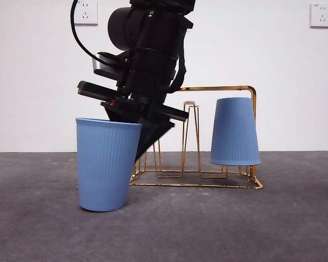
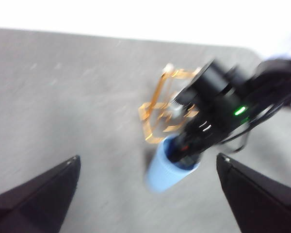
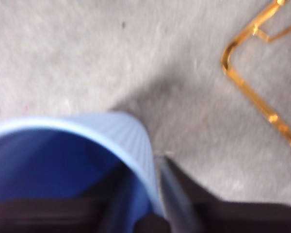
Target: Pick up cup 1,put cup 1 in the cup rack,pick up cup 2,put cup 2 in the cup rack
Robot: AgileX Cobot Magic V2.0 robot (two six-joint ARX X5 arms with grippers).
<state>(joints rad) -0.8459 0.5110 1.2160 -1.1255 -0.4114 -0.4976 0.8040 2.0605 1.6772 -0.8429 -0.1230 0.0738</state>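
Note:
A blue ribbed cup (image 1: 106, 164) stands upright on the grey table, left of the gold wire cup rack (image 1: 218, 88). My right gripper (image 1: 147, 143) reaches down onto its rack-side rim. In the right wrist view the jaws (image 3: 145, 204) straddle the cup wall (image 3: 136, 141), one inside and one outside, closed on it. A second blue cup (image 1: 235, 131) sits upside down on the rack's right end. My left gripper (image 2: 148, 157) is open and empty, high above the table, and looks down on the cup (image 2: 165, 170), the rack (image 2: 157, 104) and the right arm.
The rack's base corner (image 3: 257, 97) lies close beside the upright cup. A white wall with two sockets (image 1: 85, 11) stands behind the table. Bare grey table (image 1: 218, 229) stretches in front of the rack.

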